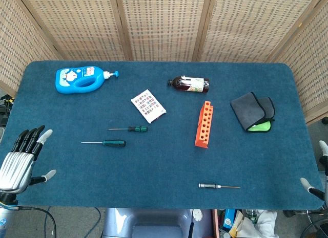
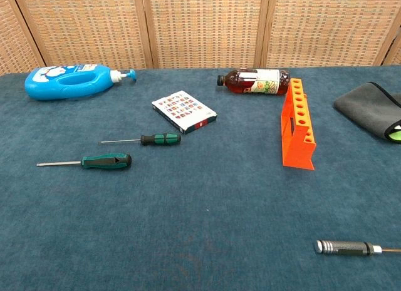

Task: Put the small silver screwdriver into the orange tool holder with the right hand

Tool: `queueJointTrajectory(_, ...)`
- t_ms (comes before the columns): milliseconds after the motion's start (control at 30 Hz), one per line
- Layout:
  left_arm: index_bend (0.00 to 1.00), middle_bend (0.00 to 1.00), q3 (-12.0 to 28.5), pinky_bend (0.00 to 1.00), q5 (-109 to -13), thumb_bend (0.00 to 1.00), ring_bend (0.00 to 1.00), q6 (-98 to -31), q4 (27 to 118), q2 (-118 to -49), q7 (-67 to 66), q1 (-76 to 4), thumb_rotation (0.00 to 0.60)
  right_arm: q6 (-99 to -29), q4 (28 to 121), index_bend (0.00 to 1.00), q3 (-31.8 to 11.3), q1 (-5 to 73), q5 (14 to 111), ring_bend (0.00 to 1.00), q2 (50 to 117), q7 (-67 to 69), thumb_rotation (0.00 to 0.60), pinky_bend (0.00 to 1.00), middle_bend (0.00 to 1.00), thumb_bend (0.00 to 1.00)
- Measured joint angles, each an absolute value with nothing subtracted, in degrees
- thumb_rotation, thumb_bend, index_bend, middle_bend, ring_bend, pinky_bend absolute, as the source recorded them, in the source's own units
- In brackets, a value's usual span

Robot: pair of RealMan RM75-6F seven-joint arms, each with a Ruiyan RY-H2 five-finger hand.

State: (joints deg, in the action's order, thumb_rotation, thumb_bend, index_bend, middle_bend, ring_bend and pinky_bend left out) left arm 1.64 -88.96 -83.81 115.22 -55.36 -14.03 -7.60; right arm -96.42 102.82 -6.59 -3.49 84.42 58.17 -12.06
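The small silver screwdriver (image 1: pixel 218 186) (image 2: pixel 348 247) lies flat near the table's front edge, right of centre, its thin tip pointing right. The orange tool holder (image 1: pixel 204 124) (image 2: pixel 297 130) stands further back, with a row of holes along its top. My right hand (image 1: pixel 316 182) shows only as a few fingertips at the head view's right edge, right of the screwdriver and apart from it. My left hand (image 1: pixel 23 158) hovers open over the table's front left corner, fingers spread, holding nothing. Neither hand appears in the chest view.
Two green-handled screwdrivers (image 1: pixel 105 143) (image 1: pixel 129 129) lie left of centre. A small printed box (image 1: pixel 148 105), a brown bottle (image 1: pixel 189 84) on its side and a blue detergent bottle (image 1: pixel 79 78) sit toward the back. A folded grey cloth (image 1: pixel 252 111) lies right of the holder.
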Motion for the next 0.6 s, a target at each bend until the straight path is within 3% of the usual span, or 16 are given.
queueJointTrajectory(267, 0.00, 0.00, 2.0, 0.00, -88.3, 0.00, 0.00, -84.1, 115.1, -55.8, -14.4, -7.5, 0.600, -92.3, 103.4, 0.02, -4.8, -2.6, 85.5, 0.00, 57.3, -10.6, 0.600, 0.00, 0.00, 0.00)
queueJointTrajectory(600, 0.00, 0.00, 2.3, 0.00, -87.3, 0.00, 0.00, -83.2, 115.3, -56.6, -16.1, -8.0, 0.600, -75.7, 101.6, 0.28, -0.2, 5.7, 94.0, 0.00, 58.1, -6.0, 0.600, 0.00, 0.00, 0.01)
